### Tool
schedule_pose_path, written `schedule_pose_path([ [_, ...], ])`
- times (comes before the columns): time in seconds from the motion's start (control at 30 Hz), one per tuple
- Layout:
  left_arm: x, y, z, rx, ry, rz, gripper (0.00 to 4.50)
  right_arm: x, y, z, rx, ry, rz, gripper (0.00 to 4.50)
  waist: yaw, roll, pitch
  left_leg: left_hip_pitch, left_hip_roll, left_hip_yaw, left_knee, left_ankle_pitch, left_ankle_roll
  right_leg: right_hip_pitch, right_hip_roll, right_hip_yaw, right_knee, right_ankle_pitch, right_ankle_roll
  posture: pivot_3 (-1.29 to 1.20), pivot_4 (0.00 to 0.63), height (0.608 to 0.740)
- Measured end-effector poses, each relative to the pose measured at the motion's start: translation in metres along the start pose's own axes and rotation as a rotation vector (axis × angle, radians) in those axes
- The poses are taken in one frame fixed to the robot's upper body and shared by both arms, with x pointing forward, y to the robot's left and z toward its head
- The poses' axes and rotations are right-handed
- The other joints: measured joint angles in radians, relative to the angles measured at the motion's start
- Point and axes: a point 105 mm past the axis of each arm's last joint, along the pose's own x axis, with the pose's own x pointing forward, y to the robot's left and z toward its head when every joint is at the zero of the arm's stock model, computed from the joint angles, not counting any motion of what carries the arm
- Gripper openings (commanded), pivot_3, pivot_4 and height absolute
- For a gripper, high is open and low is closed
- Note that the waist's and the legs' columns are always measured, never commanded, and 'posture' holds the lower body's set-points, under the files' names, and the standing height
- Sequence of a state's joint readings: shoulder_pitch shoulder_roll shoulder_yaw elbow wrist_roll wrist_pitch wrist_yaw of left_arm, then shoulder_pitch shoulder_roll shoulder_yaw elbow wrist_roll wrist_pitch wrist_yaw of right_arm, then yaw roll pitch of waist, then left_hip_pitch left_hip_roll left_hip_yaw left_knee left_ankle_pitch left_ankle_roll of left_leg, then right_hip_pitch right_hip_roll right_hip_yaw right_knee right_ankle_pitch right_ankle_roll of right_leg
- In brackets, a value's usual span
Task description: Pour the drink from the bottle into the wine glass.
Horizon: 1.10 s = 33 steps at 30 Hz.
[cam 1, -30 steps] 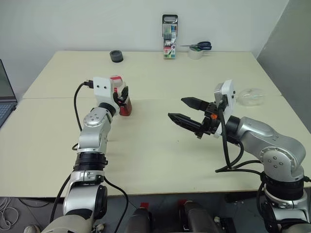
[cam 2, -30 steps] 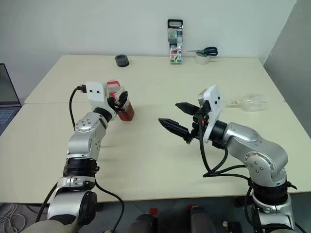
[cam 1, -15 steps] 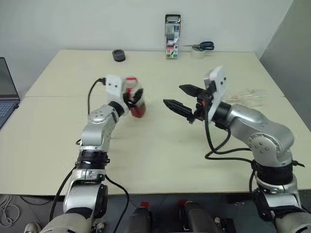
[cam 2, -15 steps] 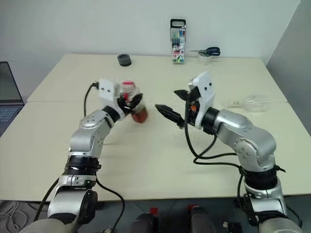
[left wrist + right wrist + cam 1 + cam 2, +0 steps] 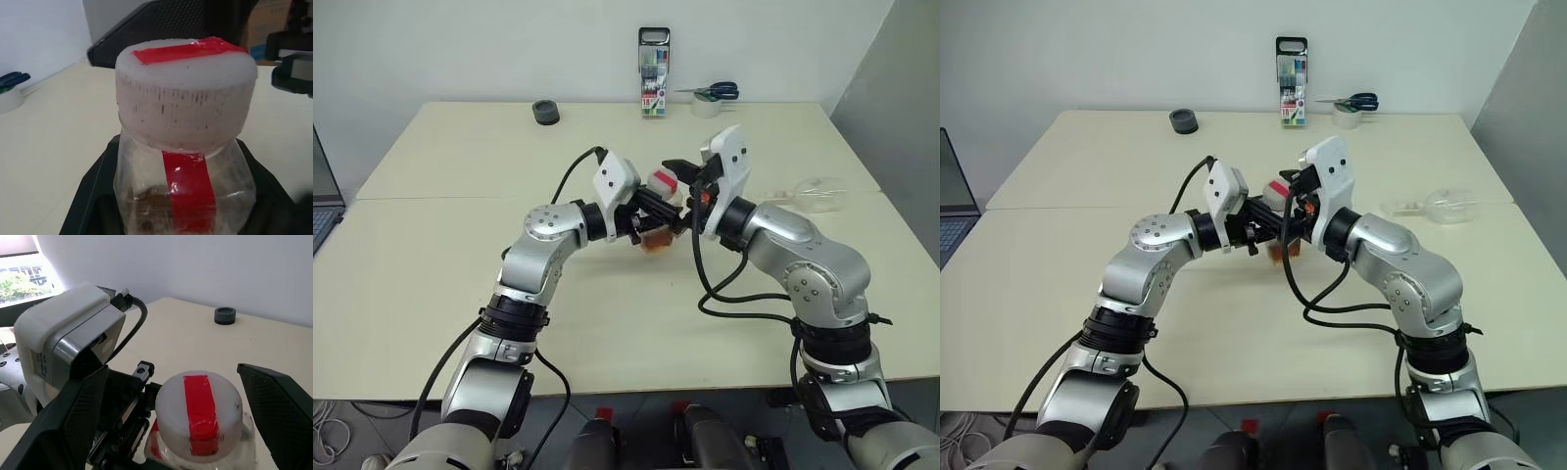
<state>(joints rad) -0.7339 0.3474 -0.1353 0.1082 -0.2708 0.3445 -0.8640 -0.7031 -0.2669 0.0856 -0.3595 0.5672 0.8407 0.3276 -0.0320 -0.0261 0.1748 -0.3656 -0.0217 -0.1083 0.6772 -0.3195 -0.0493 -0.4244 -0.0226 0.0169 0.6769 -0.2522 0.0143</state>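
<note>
Left gripper (image 5: 651,217) is clamped on the bottle (image 5: 658,227), jaws tight around its body below the cap (image 5: 186,93), holding it upright above the worktop (image 5: 607,313) near centre. Amber drink (image 5: 656,240) sits low in the bottle. Right gripper (image 5: 190,396) has its jaws wide apart, one on each side of the cap, not touching it yet. Wine glass (image 5: 818,194) lies on its side at about 3 o'clock from the bottle, well apart, near the worktop's right edge. Step in hand, as I read it: uncapping. To do it well, bring the right jaws squarely onto the ribbed side of the cap, close firmly, then twist while the left grip stays tight so the bottle doesn't spin or tip. Keep the bottle upright through the twist; the mouth is wide and it would spill easily. Lift the cap straight off. The glass needs standing up before any pour. Clutter at 12 o'clock: pen pack (image 5: 655,73), scissors (image 5: 717,93) on a tape roll (image 5: 707,108), a small dark ring (image 5: 546,113); none in the way.
</note>
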Motion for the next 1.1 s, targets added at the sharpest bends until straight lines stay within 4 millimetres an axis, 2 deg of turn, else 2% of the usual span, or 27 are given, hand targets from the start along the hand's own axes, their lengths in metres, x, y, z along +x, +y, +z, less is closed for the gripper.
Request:
schedule_pose_path([
  [0.2,0.0,0.0,0.0,0.003,-0.002,-0.002,2.0,-0.002,0.0,-0.006,0.023,0.003,-0.009,4.5,0.0,0.0,0.0,0.0,0.0,0.0,0.0,0.0,0.0,0.0,0.0,0.0,0.0,0.0,0.0,0.0,0.15,0.74],
  [0.3,-0.001,-0.001,-0.002,0.001,-0.001,0.0,2.0,-0.002,0.0,-0.003,0.032,-0.011,-0.012,3.91,0.0,0.0,0.0,0.0,0.0,0.0,0.0,0.0,0.0,0.0,0.0,0.0,0.0,0.0,0.0,0.0,0.15,0.74],
  [0.53,-0.004,-0.003,-0.013,-0.024,0.012,0.009,2.0,-0.003,-0.003,0.0,0.041,-0.035,-0.029,1.43,0.0,0.0,0.0,0.0,0.0,0.0,0.0,0.0,0.0,0.0,0.0,0.0,0.0,0.0,0.0,0.0,0.15,0.74],
  [0.67,-0.005,-0.004,-0.016,-0.033,0.017,0.012,2.0,-0.006,-0.001,-0.006,0.049,-0.03,-0.028,0.04,0.001,0.0,0.0,0.0,0.0,0.0,0.0,0.0,0.0,0.0,0.0,0.0,0.0,0.0,0.0,0.0,0.15,0.74],
  [0.9,-0.005,-0.004,-0.017,-0.033,0.018,0.013,2.0,-0.006,0.001,-0.006,0.042,-0.033,-0.02,0.04,0.0,0.0,0.0,0.0,0.0,0.0,0.0,0.0,0.0,0.0,0.0,0.0,0.001,0.0,0.0,0.0,0.15,0.74],
  [1.0,-0.005,-0.004,-0.017,-0.033,0.018,0.015,2.0,-0.006,0.0,-0.006,0.035,-0.034,-0.022,0.91,0.0,0.0,0.0,0.0,0.0,0.0,0.0,0.0,0.0,0.0,0.0,0.0,0.001,0.0,0.0,0.0,0.15,0.74],
  [1.1,-0.005,-0.003,-0.017,-0.033,0.017,0.02,2.0,-0.007,-0.001,-0.006,0.007,-0.027,-0.021,1.97,0.0,0.0,0.0,0.0,0.0,0.0,0.0,0.0,0.0,0.0,0.0,0.0,0.001,0.0,0.0,0.0,0.15,0.74],
])
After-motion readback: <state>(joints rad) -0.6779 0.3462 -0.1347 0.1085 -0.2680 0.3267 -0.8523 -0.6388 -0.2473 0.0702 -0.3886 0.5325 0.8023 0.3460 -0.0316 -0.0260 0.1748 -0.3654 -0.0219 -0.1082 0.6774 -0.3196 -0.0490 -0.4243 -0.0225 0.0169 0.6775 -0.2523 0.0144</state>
